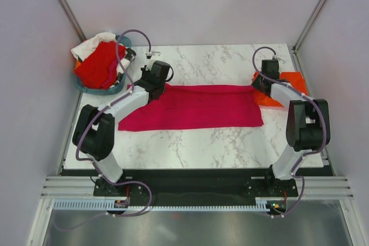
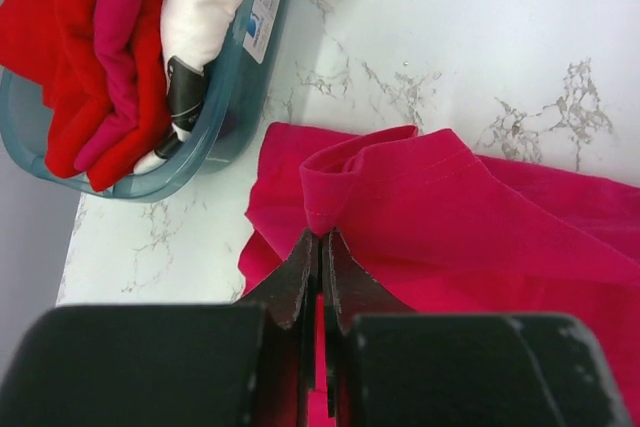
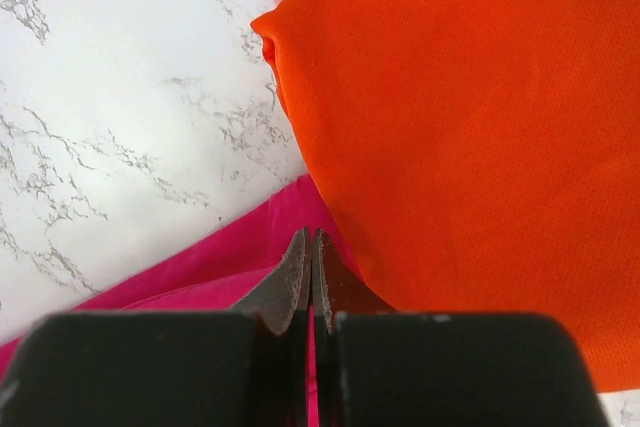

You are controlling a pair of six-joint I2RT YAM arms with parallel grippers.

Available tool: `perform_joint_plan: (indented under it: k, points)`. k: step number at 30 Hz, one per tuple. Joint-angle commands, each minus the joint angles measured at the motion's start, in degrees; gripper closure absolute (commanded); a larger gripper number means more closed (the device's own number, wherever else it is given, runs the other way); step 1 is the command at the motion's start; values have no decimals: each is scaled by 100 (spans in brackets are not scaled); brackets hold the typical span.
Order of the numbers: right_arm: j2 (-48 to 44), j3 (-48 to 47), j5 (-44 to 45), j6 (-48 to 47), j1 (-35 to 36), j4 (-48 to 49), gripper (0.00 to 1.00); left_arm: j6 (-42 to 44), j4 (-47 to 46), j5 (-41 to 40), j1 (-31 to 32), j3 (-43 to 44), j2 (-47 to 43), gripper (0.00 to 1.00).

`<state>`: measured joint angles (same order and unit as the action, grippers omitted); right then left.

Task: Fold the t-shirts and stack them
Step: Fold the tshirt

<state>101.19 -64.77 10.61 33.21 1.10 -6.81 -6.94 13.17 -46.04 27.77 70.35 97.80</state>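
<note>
A magenta-pink t-shirt lies spread across the middle of the marble table. My left gripper is shut on its far left edge, where the cloth bunches up between the fingertips. My right gripper is shut on the shirt's far right edge. A bright orange t-shirt lies folded at the right, just behind my right gripper, and fills the right part of the right wrist view. Red and white t-shirts are piled in the basket.
A teal plastic basket stands at the far left corner, close to my left gripper; it also shows in the left wrist view. The table's far edge lies close behind both grippers.
</note>
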Motion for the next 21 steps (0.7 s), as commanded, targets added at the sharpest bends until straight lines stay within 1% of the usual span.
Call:
perform_joint_plan:
  k: [1,12,21]
  points:
    - [-406,114,125,98,-31,215,100,149,45,-511,36,-82,-244,98]
    - [-731,614,134,185,-31,338,100,70,124,-643,211,-495,-507,98]
    - [-1022,1028,284,238,-23,417,100,-299,221,-511,308,-873,-631,98]
